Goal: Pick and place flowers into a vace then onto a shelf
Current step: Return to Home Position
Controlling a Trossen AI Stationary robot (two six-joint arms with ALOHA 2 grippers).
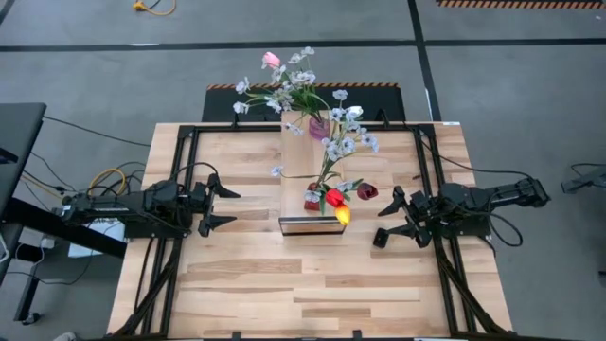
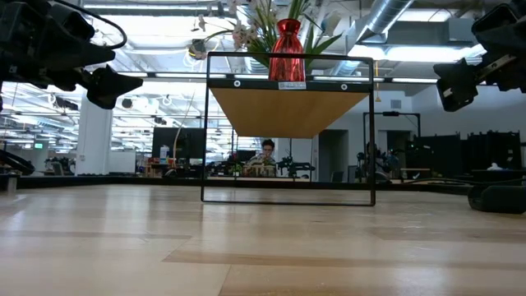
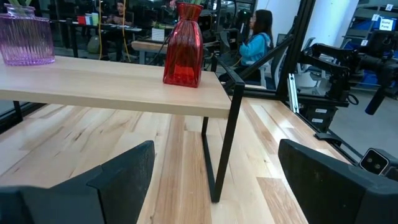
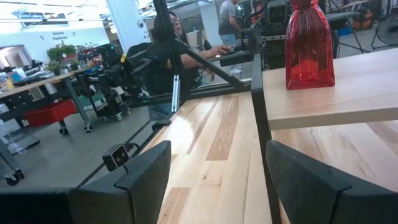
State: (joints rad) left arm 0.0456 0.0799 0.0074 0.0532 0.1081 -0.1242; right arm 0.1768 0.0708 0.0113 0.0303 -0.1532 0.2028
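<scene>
Left gripper [image 1: 227, 207]: fingers spread wide, empty, touching nothing, raised over table [image 1: 246, 284] left of shelf [image 1: 301, 163]. Right gripper [image 1: 386, 216]: likewise wide, empty, right of shelf. On shelf, upright: red vase [image 1: 312, 201], purple vase [image 1: 319, 126] — flowers [image 1: 301, 93] in both.

Extending the left arm [image 1: 123, 204] from the frame's left edge, holding the left gripper [image 1: 230, 207] spread wide; extending the right arm [image 1: 497, 197] from the right edge, holding the right gripper [image 1: 386, 218] spread likewise.
</scene>
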